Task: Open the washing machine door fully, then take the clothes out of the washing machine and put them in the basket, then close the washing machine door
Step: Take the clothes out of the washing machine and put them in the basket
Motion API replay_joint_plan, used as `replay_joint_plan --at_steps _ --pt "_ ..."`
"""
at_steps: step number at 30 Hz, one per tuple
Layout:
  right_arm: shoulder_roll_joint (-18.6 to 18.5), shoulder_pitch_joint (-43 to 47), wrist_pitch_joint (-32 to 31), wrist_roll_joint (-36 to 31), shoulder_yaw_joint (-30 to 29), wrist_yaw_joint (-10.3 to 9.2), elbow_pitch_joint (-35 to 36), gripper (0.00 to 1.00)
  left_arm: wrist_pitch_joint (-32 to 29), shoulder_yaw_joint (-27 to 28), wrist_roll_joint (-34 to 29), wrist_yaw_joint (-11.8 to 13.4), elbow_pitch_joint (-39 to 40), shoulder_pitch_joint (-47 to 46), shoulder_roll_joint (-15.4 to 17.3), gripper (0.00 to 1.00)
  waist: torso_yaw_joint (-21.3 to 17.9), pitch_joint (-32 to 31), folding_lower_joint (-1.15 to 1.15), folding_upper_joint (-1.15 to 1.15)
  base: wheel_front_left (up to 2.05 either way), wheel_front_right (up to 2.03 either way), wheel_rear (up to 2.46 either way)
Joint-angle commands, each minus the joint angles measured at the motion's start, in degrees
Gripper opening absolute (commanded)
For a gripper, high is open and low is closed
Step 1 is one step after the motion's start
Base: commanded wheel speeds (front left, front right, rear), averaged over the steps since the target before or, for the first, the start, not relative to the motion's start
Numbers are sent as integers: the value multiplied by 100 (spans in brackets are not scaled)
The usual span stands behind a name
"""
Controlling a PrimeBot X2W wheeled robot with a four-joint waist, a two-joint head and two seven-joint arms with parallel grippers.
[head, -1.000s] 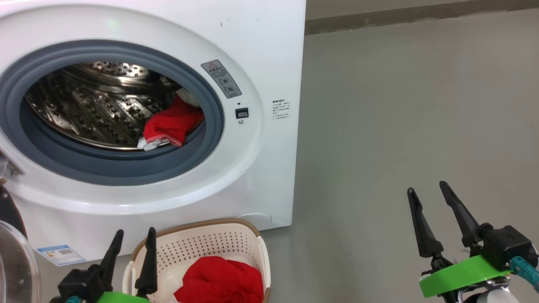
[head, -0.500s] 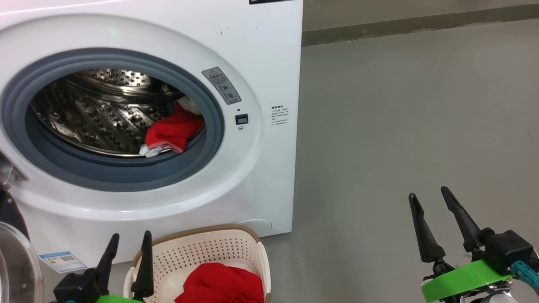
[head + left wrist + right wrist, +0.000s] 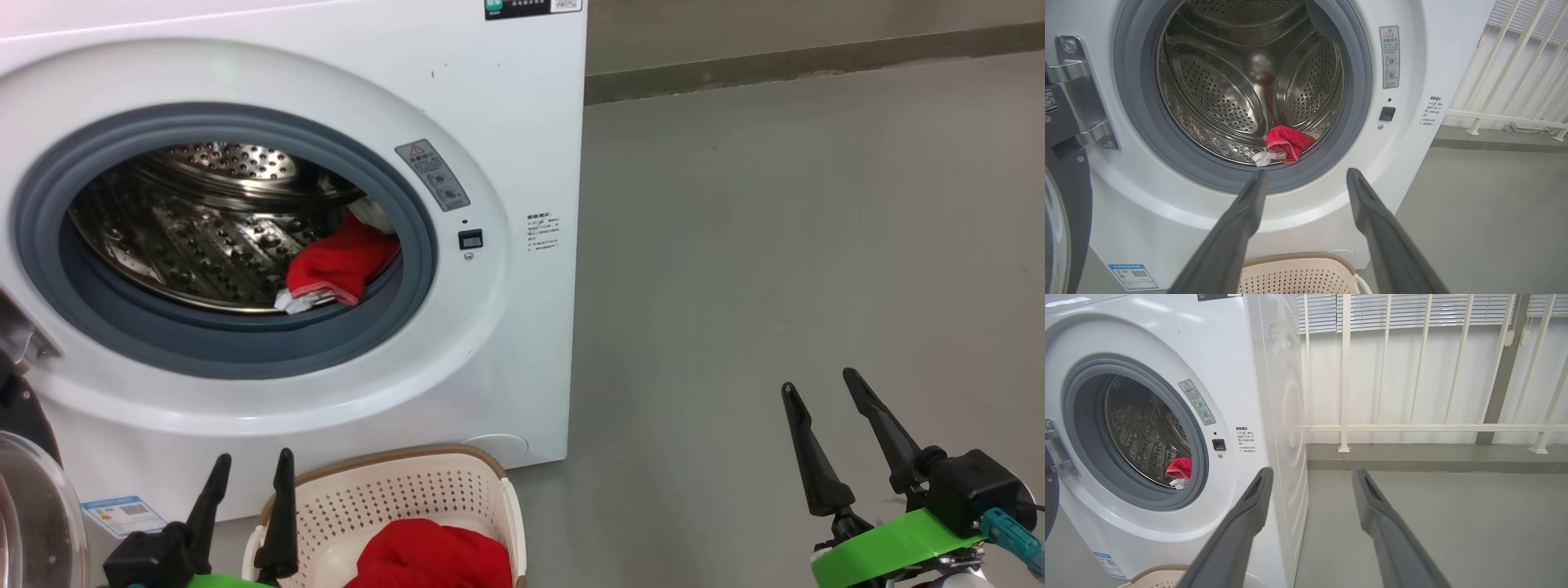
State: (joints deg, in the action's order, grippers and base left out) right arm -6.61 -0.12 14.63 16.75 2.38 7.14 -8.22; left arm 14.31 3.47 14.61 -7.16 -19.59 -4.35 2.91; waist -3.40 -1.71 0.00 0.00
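The white washing machine (image 3: 506, 122) stands with its round door (image 3: 33, 506) swung open at the far left, glass bowl showing. A red garment with white trim (image 3: 339, 265) lies at the drum's front right lip, also seen in the left wrist view (image 3: 1287, 143) and right wrist view (image 3: 1180, 469). The cream basket (image 3: 457, 482) sits on the floor under the opening, holding another red garment (image 3: 433, 555). My left gripper (image 3: 249, 469) hovers open at the basket's left rim, empty. My right gripper (image 3: 820, 388) hangs open over bare floor to the right, empty.
Grey floor (image 3: 775, 245) stretches right of the machine. A white railing with blinds behind it (image 3: 1412, 375) runs along a raised kerb at the back. The door hinge bracket (image 3: 1077, 90) juts out at the opening's left.
The head camera has tilted up slightly, so the whole scene sits lower in the picture. Both grippers stay open and hold roughly their places; the garments have not moved.
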Motion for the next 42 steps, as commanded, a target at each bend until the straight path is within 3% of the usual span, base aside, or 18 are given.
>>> replay_joint_plan --at_steps 1,21,31,42 --pt "-97 -46 37 17 122 35 119 100 69 199 -37 -33 162 -29 80 100 -13 0 0 0 0 0 0" --pt "-143 -70 37 -7 110 35 189 100 69 220 -40 -33 -35 -538 42 100 28 298 0 0 0 0 0" --pt "-150 -401 37 56 65 35 356 100 69 199 84 -33 -389 -1498 146 100 77 935 0 0 0 0 0" --pt "-248 -1170 37 32 175 35 553 100 69 196 42 -33 -1059 -3112 217 100 148 2061 0 0 0 0 0"
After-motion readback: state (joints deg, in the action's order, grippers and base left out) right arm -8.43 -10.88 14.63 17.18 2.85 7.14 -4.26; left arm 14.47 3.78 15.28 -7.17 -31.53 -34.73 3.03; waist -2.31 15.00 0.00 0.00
